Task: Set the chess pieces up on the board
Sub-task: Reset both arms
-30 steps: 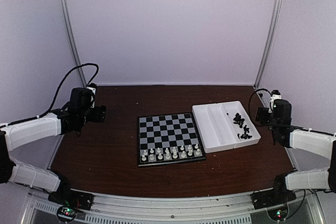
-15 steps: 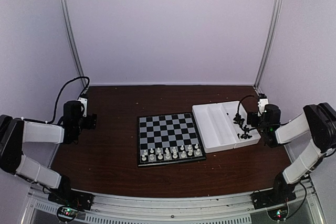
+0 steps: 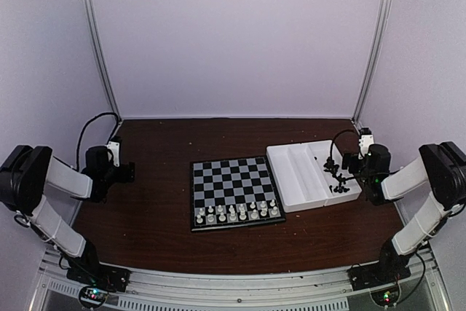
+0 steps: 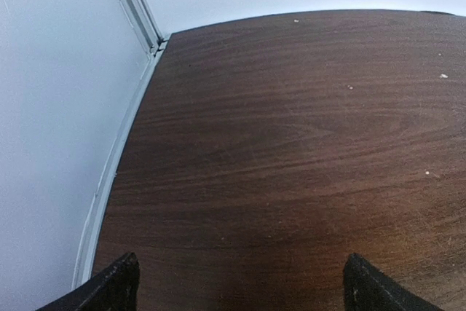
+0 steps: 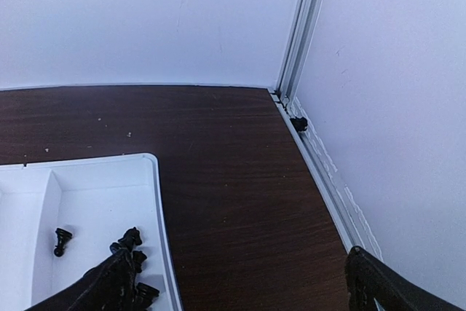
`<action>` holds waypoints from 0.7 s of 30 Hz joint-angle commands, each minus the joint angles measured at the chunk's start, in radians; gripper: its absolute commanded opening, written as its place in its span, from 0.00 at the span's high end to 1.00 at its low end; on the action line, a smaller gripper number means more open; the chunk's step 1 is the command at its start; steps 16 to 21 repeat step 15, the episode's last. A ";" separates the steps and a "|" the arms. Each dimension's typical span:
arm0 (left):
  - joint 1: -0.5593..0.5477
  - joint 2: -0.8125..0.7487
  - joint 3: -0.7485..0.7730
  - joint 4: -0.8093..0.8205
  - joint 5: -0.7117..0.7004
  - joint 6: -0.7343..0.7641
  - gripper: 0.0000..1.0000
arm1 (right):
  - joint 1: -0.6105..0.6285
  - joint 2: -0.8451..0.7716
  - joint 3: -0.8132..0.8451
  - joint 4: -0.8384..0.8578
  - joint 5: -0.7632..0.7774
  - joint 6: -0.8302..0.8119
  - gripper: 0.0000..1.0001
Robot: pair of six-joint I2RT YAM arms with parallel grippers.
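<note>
White chess pieces [image 3: 237,213] stand in the two near rows of the board [image 3: 233,176], which lies mid-table. Black chess pieces [image 3: 336,174] lie heaped in the right compartment of the tray [image 3: 295,172]. The right gripper [image 5: 237,282] hangs over the tray's right edge, fingers spread wide, gripping nothing. The left gripper [image 4: 240,285] sits low over the table [image 4: 291,143] at far left, equally wide and empty.

The board [image 3: 234,191] is checked black and pale grey-white, with a thin dark rim. Its 6 o'clock edge carries white pieces [image 3: 237,213]. The black pieces [image 3: 336,176] lie at 3 o'clock in the plain white tray [image 3: 295,172]. The worktop [image 3: 153,202] is dark brown woodgrain.
</note>
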 commanded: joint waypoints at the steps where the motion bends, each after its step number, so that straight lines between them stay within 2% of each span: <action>1: 0.028 0.006 -0.012 0.110 0.125 -0.012 0.02 | -0.006 0.000 -0.004 0.035 -0.006 -0.003 0.00; 21: 0.029 0.003 -0.015 0.114 0.122 -0.013 0.02 | -0.007 -0.001 -0.001 0.029 -0.009 -0.003 0.00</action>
